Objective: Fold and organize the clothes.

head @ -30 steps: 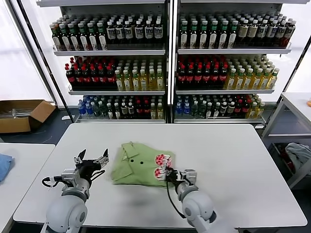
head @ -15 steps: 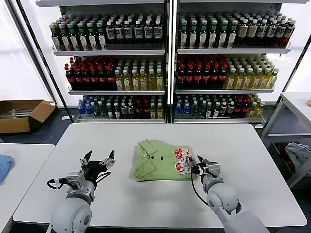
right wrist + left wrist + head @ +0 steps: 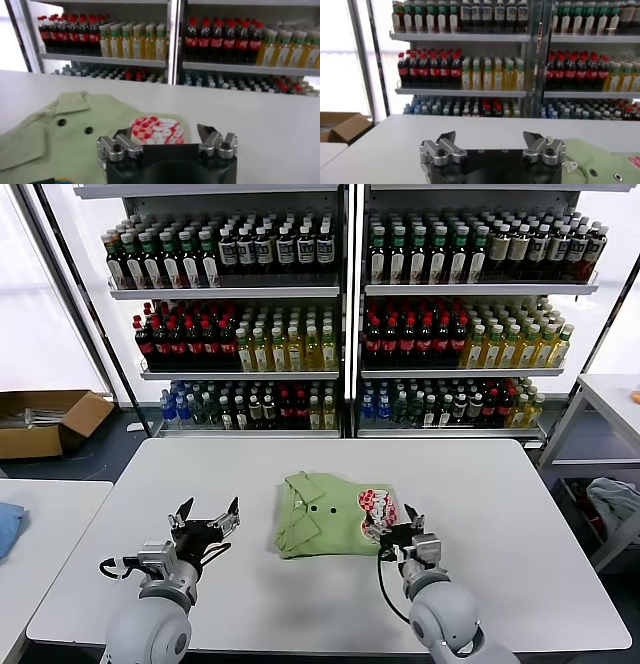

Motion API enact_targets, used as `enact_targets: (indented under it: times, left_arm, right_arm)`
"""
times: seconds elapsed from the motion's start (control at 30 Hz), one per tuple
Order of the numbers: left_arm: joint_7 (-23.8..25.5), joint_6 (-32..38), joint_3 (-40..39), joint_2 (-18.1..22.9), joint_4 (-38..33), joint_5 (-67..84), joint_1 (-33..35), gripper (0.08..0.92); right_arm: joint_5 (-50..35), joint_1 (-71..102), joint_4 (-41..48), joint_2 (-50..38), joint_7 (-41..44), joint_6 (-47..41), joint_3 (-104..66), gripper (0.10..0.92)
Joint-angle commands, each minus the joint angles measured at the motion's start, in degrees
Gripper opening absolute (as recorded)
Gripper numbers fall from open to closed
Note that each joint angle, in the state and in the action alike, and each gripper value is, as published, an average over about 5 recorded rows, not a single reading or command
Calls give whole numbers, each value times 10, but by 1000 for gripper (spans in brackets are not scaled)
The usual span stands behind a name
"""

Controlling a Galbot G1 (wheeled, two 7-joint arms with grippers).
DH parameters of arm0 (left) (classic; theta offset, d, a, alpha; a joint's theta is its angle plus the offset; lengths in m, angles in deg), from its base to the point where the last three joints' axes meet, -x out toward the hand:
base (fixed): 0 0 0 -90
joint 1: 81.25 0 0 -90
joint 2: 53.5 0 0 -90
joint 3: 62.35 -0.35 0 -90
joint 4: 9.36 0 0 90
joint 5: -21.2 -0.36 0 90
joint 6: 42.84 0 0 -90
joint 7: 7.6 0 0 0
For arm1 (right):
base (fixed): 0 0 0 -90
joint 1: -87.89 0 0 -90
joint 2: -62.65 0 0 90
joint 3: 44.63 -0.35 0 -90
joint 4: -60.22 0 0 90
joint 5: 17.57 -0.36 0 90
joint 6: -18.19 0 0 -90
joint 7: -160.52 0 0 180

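While the folded polo shirt [image 3: 335,515] lies flat on the white table [image 3: 500,504], both arms rest low at the table's near edge, forearms angled forward.

Right gripper [image 3: 402,524]: positioned just beside the shirt's near right corner, at the side bearing the red-and-white graphic [image 3: 377,503]. Its fingers are spread wide and grasp nothing; the head view does not settle whether a fingertip grazes the fabric edge. In the right wrist view, the right gripper [image 3: 167,136] shows both fingertips parted above the cloth, with the graphic [image 3: 157,130] directly ahead between them and the two dark buttons [image 3: 61,122] off toward the collar side.

Left gripper [image 3: 207,519]: held well apart from the shirt, to its left, above bare table. Its fingers are likewise spread and empty. In the left wrist view, the left gripper [image 3: 492,142] points toward the bottle shelves [image 3: 465,65], with the shirt's green edge [image 3: 600,160] lying off beside one finger.
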Motion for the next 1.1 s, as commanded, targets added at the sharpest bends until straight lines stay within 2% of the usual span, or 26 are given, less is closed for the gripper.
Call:
enact_targets:
  times: [0.03,0.53,0.73,0.83,1.0,1.1]
  left_arm:
    - [1,1,-1,3,1,-1,8,823]
    - [5,0,-5,6,-5,-7,16,823]
    - [7,1,-5,6,-11,-7,22,823]
    - [9,5,-5,6,-15,-7,24,823]
    - [17,36,-3,8,-19,-9,21,823]
    - [26,62,-3,6,-17,-10,20,823]
  right_arm:
    - [-89,23,1,60,-47,9,6,821]
    - [-117,41,5,52,-63,-1,-3,823]
    - [-108,45,-27,46,-59,-1,-17,823]
    - [-68,48,-70,36,-56,-2,-31,823]
    - [73,85,-143,-12,-31,1,-73,823]
    - [122,138,-170,-45,-6,14,-121,823]
